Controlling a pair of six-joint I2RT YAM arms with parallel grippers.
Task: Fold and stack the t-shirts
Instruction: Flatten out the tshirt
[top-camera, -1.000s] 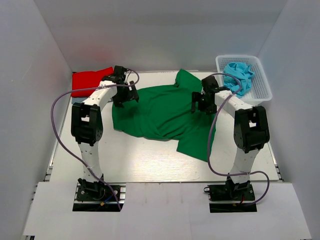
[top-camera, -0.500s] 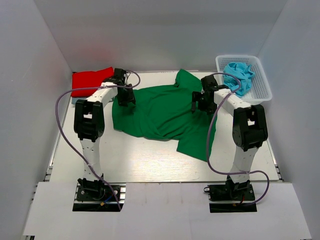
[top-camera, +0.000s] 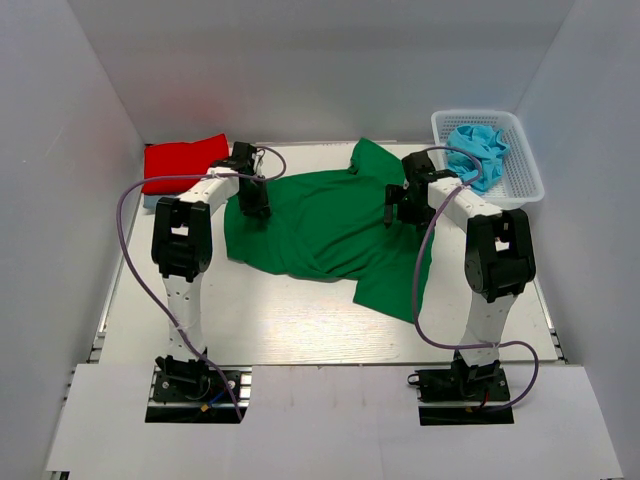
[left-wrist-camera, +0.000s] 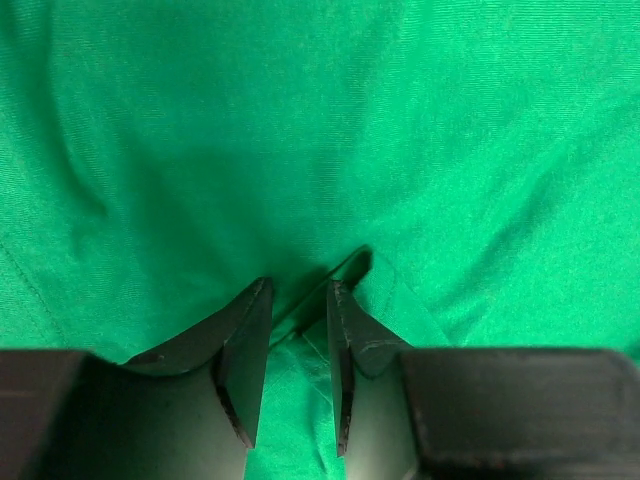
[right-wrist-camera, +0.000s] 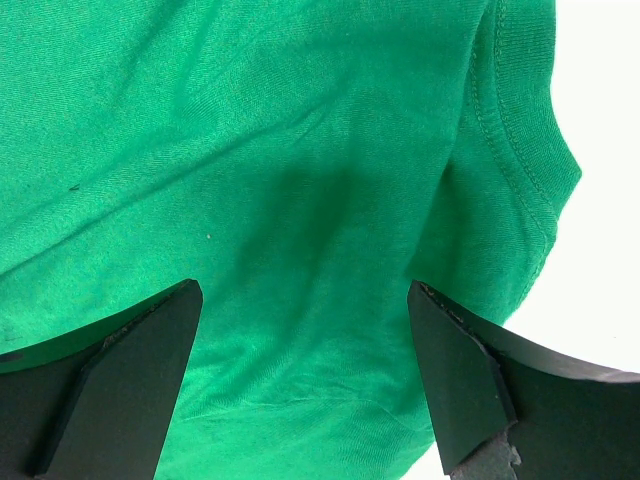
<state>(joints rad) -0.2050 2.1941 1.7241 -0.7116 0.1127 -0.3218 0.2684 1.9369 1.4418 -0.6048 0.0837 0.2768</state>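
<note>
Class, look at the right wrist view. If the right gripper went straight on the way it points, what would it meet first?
The green t-shirt. The right gripper is open and points down at the cloth, near a hemmed edge. The depth is unclear, but nothing else shows between them.

The green t-shirt (left-wrist-camera: 320, 120) fills the whole view, softly creased. The left gripper (left-wrist-camera: 298, 292) has its fingers (left-wrist-camera: 240, 350) drawn close together, closing around a raised ridge of cloth between their tips.
</note>
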